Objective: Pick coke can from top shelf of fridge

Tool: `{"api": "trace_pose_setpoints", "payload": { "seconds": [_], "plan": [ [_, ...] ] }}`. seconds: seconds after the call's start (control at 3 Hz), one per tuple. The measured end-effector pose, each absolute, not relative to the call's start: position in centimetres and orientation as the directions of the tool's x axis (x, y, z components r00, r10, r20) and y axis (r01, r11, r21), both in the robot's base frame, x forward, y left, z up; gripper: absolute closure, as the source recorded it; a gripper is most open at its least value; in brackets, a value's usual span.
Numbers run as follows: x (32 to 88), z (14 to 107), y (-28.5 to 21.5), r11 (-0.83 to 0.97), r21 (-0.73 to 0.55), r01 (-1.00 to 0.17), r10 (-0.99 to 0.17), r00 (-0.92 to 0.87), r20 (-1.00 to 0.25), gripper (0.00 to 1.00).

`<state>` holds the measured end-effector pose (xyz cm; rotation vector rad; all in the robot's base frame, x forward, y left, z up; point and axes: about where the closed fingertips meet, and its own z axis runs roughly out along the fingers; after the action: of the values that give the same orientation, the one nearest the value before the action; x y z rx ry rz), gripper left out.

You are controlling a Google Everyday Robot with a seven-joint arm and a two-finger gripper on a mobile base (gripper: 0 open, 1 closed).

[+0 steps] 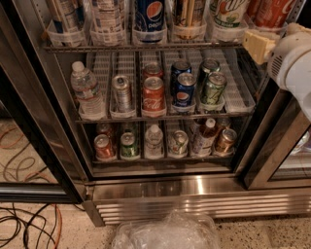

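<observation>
The fridge [160,194] stands open in front of me, with a louvred steel base. Its top shelf [141,47] runs along the top of the view and holds drinks in clear plastic tubs. The coke can [272,12] is red with white lettering and stands at the far right of that shelf, with its top cut off by the view's edge. My gripper [256,46] is the tan tip of the white arm [294,68] at the upper right. It sits just below and left of the coke can, at the shelf's right end.
A Pepsi can [149,14] and a green-and-white can [228,12] share the top shelf. The middle rack [160,116] holds a water bottle [87,90], red, blue and green cans. More cans sit below. Cables [24,223] lie left and a plastic bag [167,233] lies in front.
</observation>
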<state>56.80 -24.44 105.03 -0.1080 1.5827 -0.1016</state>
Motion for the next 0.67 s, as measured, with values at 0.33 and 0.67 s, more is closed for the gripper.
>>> {"api": "trace_pose_setpoints", "payload": {
  "seconds": [0.33,0.67],
  "plan": [
    [57.77,105.94,-23.80,0.992,-0.126,0.016,-0.126,0.004,-0.992,0.36],
    [58.49,106.80,-23.14,0.991,-0.130,0.033,-0.131,0.016,-0.991,0.38]
  ]
}}
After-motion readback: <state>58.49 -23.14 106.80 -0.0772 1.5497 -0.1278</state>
